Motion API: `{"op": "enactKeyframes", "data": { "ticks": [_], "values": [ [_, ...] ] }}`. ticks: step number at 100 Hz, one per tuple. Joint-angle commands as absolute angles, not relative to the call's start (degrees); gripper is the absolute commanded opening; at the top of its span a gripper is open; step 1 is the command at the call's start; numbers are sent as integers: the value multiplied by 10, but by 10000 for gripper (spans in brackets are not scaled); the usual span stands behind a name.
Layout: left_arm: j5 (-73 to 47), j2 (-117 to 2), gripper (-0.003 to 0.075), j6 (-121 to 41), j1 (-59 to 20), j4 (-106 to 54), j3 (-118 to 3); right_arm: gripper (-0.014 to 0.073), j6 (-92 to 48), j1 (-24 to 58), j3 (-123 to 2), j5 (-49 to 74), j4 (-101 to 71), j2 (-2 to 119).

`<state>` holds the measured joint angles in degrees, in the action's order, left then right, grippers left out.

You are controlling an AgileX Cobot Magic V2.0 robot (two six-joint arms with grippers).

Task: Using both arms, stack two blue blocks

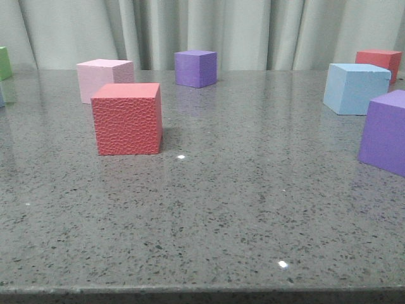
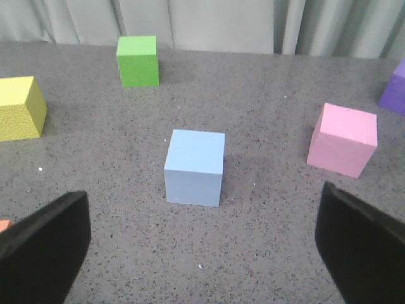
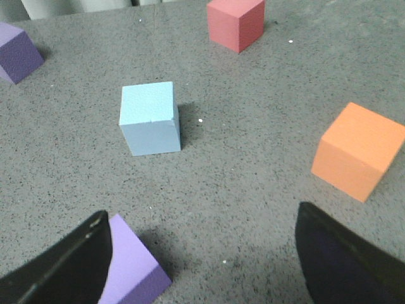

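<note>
While both pincers hang wide open and empty, two matte sky-blue blocks sit apart on the speckled grey surface. One block lies ahead of the left pincer, a pink cube at its 3 o'clock. The other block lies ahead of the right pincer, a purple cube lower down than that pincer's finger.

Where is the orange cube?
Only the right wrist view shows the orange cube: on the table, apart from the light blue block and a red cube.
</note>
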<state>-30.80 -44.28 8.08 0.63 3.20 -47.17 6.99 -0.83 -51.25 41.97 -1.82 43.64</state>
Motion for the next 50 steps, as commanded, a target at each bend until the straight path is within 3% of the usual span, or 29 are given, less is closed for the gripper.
{"op": "enactKeyframes", "data": {
  "ticks": [1, 50],
  "values": [
    [-283, -458, 692, 83, 8, 33, -499, 594, 53, 3, -571, 403, -31, 483],
    [-282, -466, 692, 83, 8, 33, -501, 594, 54, 33, -853, 521, -54, 802]
  ]
}}
